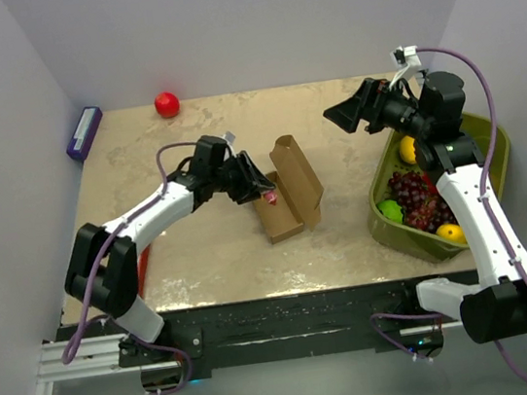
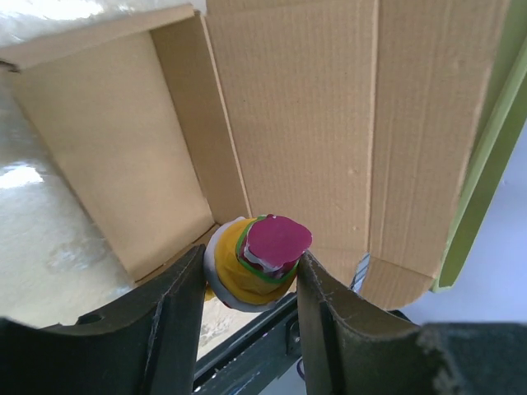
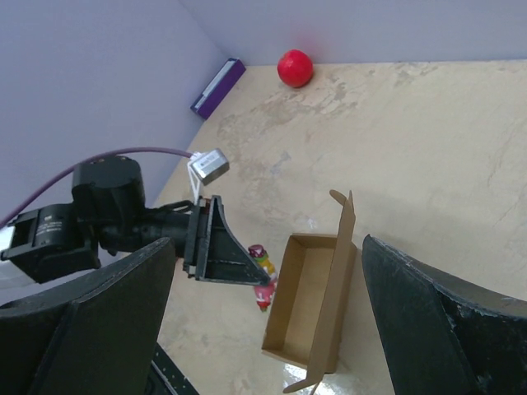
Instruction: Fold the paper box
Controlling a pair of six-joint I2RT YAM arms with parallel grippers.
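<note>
L gripper [image 1: 261, 194] low at box [image 1: 289, 192] left side, pinching toy [image 2: 260, 255]. R gripper [image 1: 342, 116] raised right of box, fingers wide apart.

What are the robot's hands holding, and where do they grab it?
The left gripper pinches a small yellow-and-pink toy by its sides. The right gripper is open and holds nothing.

- I read the box [image 1: 289, 192] as plain brown, with fine corrugation lines on its inner face.
- The toy [image 2: 259, 257] is yellow with a white edge, a green ring and a magenta top.
- Ball [image 1: 166, 104] red; basket [image 1: 381, 225] olive green; grapes [image 1: 415, 194] dark purple; table [image 1: 203, 255] mottled beige.
</note>
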